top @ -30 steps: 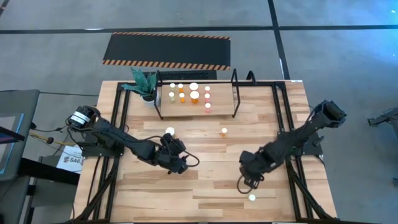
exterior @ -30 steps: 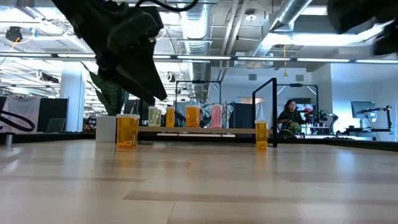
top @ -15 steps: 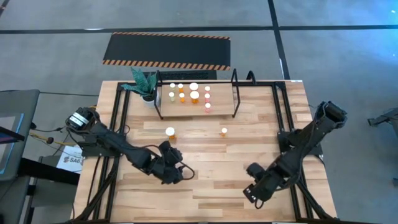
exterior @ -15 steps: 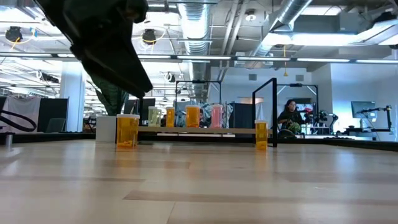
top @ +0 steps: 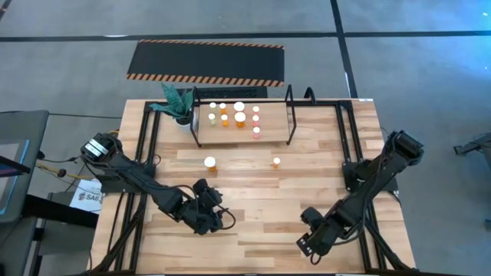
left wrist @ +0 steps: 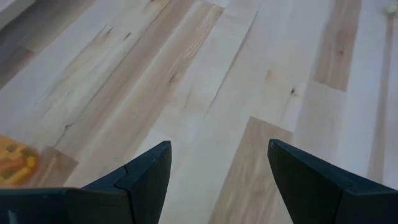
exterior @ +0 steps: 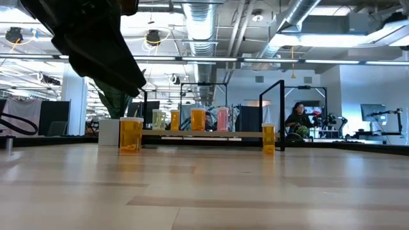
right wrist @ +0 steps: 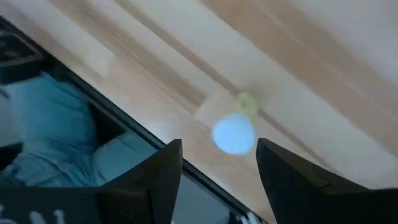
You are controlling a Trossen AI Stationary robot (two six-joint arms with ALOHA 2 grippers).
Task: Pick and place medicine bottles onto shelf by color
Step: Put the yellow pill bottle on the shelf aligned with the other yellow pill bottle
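The shelf (top: 242, 123) stands at the far middle of the table (top: 253, 195), a light wooden board with thin black hoop uprights at each end. On it stand small bottles with white round caps: yellow ones (top: 212, 112) on the left, orange ones (top: 239, 113) in the middle, including two larger caps, and pink ones (top: 255, 120) on the right. In the low view they show as a row of clear tinted cylinders, pale yellow (exterior: 158, 119), orange (exterior: 198, 119) and pink (exterior: 222, 119).

Two orange bottles stand on the table nearer than the shelf: a large one (top: 209, 162) left of centre and a small one (top: 276, 162) to its right, well apart.

The left gripper (left wrist: 217, 171) hovers over bare wood at the near left of the table, its fingers (left wrist: 146, 171) spread wide and holding nothing. An orange blur (left wrist: 15, 163) lies at the edge of its wrist view.

The right gripper (right wrist: 219, 165) is at the near right edge of the table, fingers (right wrist: 158, 174) wide apart and empty. Just beyond them a small yellow bottle (right wrist: 236, 127) with a white cap stands close to the table edge, free of the fingers.

A green plant (top: 178, 101) sits left of the shelf.
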